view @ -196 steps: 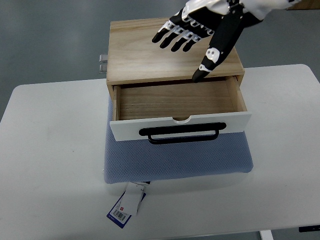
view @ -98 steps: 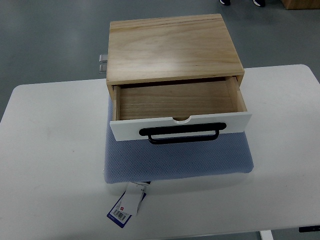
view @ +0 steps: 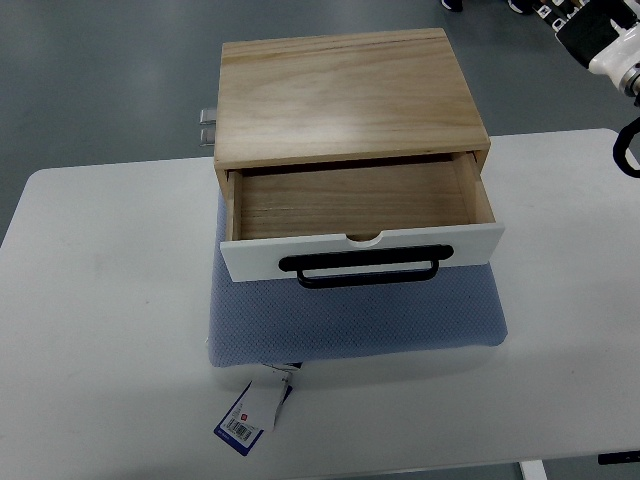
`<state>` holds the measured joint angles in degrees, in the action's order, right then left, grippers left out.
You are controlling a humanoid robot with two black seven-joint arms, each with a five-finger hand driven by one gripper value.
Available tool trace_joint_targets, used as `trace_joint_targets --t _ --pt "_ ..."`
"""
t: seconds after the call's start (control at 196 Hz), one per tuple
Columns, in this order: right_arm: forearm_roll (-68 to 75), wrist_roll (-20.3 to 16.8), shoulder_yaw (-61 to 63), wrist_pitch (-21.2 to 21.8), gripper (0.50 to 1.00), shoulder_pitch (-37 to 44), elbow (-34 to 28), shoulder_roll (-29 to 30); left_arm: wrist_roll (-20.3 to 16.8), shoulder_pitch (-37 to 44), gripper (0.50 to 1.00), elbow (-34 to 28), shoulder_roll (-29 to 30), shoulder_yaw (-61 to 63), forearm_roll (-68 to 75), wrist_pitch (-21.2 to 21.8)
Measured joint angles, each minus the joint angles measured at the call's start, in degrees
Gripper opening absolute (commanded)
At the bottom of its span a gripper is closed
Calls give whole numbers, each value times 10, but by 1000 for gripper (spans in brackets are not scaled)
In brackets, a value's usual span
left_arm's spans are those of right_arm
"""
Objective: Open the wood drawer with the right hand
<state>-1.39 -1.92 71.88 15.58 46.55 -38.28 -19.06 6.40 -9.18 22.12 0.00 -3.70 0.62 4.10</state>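
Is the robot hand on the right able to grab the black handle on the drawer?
Probably yes. The black handle faces out on the white drawer front with nothing covering it, though only part of the right arm shows, at the top right corner.

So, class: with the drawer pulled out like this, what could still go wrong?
The open drawer overhangs the blue cushion, so a downward push on its black handle might tip the wooden box. The robot arm at the top right corner could clip the box if it swings back.
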Motion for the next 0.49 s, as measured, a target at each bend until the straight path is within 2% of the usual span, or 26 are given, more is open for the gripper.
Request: trace_joint_targets --t 0.163,0.489 --pt "2 7 45 22 944 -24 24 31 0 1 1000 -3 0 1 0 0" --pt "2 9 91 61 944 -61 26 72 0 1 1000 -1 0 2 0 0"
